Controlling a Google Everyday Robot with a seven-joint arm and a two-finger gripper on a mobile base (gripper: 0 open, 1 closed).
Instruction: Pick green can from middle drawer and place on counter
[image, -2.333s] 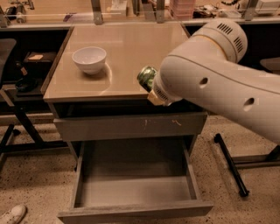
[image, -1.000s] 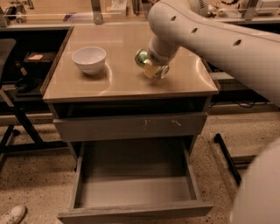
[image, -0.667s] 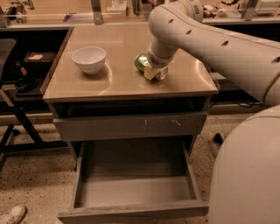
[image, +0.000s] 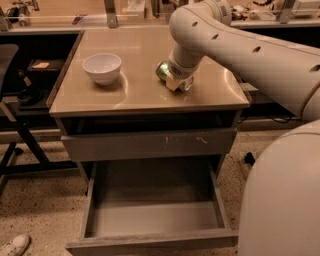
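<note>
The green can (image: 162, 70) is seen down on the counter (image: 125, 95), right of the white bowl (image: 102, 67) and tucked tight against the gripper (image: 177, 82). Gripped or let go, can't be told. Label marks can't be read.

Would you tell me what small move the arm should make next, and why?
Probably open the gripper, or keep opening it, and let go. The green can is low on the counter, seemingly touching it, well inside the edges and apart from the white bowl. The middle drawer below stands open and empty, so only the release seems left.
</note>
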